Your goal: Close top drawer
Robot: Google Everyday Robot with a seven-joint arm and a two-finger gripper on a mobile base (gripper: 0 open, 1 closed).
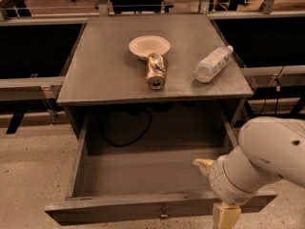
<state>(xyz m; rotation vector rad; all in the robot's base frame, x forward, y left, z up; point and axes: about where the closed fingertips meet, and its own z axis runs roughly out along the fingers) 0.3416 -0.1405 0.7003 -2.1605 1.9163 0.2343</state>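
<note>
Top drawer [138,175]: pulled far out of the cabinet [71,109], interior exposed, front panel nearest the camera. Closure has not begun, as far as can be judged. Knob [163,213]: untouched. Gripper [214,191]: at the panel's right end; spread or closed cannot be told. Remaining: push the front home.

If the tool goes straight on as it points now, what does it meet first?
Probably the top drawer's front panel: the tool sits over its right end, aiming down; depth unclear.
</note>
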